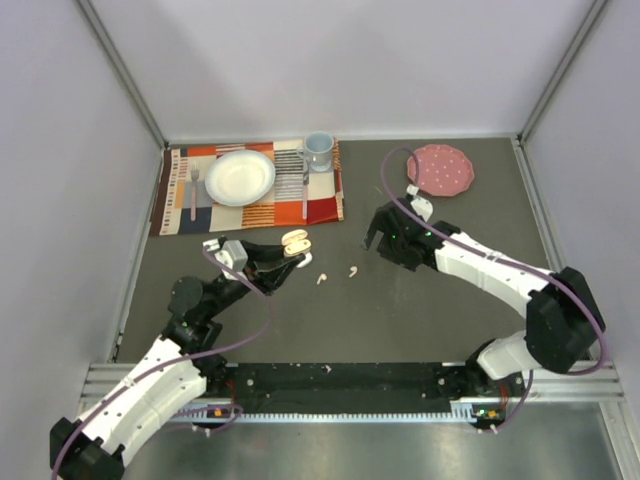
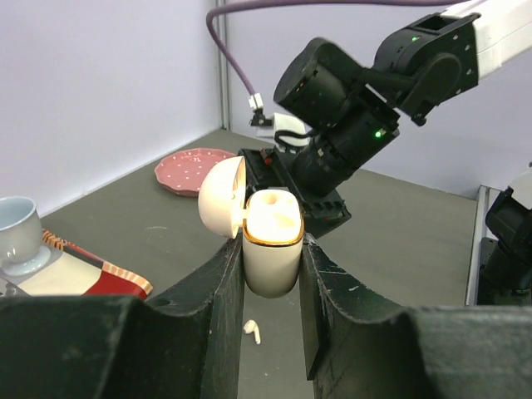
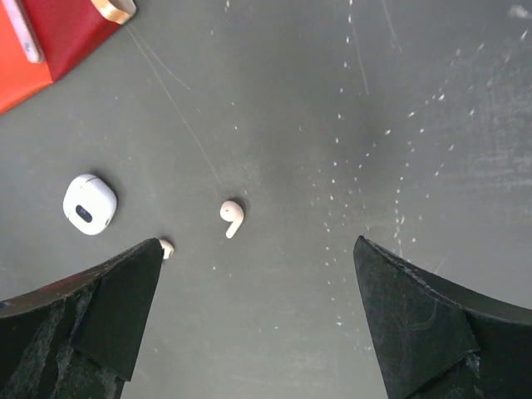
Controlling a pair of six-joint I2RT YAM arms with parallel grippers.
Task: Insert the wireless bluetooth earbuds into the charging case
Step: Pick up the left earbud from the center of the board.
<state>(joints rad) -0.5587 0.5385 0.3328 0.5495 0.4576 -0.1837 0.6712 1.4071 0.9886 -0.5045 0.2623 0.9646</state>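
My left gripper (image 1: 287, 254) is shut on an open white charging case (image 1: 294, 244), held upright above the table with its lid hinged to the left. In the left wrist view the case (image 2: 272, 249) sits between my fingers, and I cannot make out what is inside it. Two white earbuds lie on the dark table, one (image 1: 321, 278) just right of the case and one (image 1: 353, 270) further right. My right gripper (image 1: 378, 238) is open and empty above the table. In the right wrist view one earbud (image 3: 231, 217) lies ahead and the other (image 3: 166, 247) peeks past my left finger.
A small white rounded closed case (image 3: 90, 204) lies on the table. A striped placemat (image 1: 252, 207) at the back left holds a white plate (image 1: 240, 177), a cup (image 1: 318, 150) and cutlery. A pink dotted plate (image 1: 441, 168) sits at the back right.
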